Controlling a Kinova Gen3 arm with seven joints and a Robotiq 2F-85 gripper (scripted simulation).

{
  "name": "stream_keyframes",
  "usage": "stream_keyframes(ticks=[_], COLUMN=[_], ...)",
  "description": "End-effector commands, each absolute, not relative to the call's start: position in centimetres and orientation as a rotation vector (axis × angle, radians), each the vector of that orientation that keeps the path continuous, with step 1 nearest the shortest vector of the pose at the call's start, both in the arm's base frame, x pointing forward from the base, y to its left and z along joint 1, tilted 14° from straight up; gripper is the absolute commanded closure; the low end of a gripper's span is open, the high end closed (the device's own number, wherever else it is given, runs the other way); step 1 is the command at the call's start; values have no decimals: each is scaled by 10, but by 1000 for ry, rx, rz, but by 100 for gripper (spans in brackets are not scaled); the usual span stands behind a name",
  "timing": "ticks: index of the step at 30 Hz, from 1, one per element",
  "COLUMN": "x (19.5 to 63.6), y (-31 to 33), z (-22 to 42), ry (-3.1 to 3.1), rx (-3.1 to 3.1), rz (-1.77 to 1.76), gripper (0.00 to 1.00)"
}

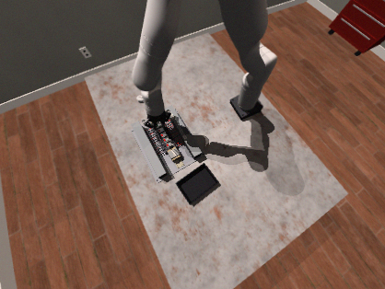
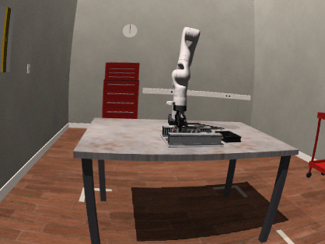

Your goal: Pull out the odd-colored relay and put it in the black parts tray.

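The grey relay panel [image 1: 166, 147] lies on the table and looks flat; it also shows in the side view [image 2: 192, 137]. A row of relays with mostly red buttons [image 1: 162, 137] runs along it, and a yellowish part [image 1: 175, 156] sits near its tray end. My gripper [image 1: 157, 121] is down at the panel's far end, shut on a relay there; the relay's button colour is hidden by the fingers. From the side the gripper [image 2: 178, 120] stands upright over the panel's left end. The black parts tray [image 1: 198, 184] lies just off the panel's near end and looks empty.
The arm's base [image 1: 246, 108] is bolted to the table to the right of the panel. A red tool chest [image 2: 121, 90] stands at the back wall and a red cart [image 2: 319, 155] at the right, both off the table.
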State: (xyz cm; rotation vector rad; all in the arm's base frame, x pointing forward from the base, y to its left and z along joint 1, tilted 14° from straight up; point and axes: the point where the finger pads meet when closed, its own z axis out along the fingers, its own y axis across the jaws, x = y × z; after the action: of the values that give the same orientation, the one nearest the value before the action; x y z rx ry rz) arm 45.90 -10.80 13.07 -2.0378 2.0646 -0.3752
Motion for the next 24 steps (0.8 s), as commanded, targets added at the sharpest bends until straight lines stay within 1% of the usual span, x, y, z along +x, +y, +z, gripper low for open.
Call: stream_keyframes(ticks=[1,24], x=[459,460], y=[-108,-108], z=[131,132], ry=[2059,2072], rx=[-2033,-2044], rz=[-384,-364], gripper=[100,100])
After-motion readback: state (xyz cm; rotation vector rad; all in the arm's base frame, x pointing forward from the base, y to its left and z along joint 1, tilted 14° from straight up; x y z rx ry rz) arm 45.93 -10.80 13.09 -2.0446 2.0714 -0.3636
